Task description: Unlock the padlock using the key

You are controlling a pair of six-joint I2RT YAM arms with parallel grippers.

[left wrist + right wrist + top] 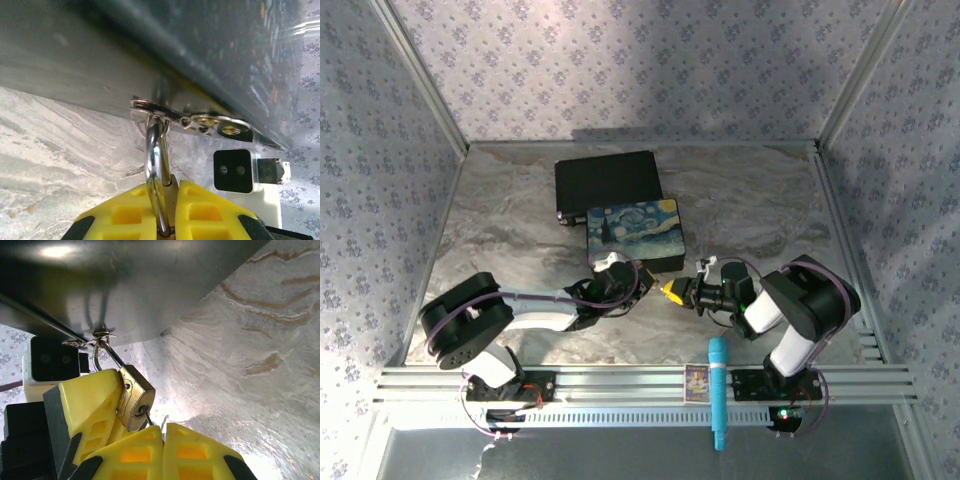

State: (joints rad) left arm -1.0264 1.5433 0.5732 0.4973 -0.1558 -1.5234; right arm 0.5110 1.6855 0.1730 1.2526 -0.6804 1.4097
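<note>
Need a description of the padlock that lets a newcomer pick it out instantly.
Find the painted box mid-table, in front of the black case. On its near side a metal hasp carries the padlock, pinched by the left hand. It is the one brass block with a silver shackle, amid yellow fingers.

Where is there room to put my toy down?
Bare table left of the black box and right of the painted box. Crowded in front of it, where left gripper and right gripper meet at the padlock.
</note>
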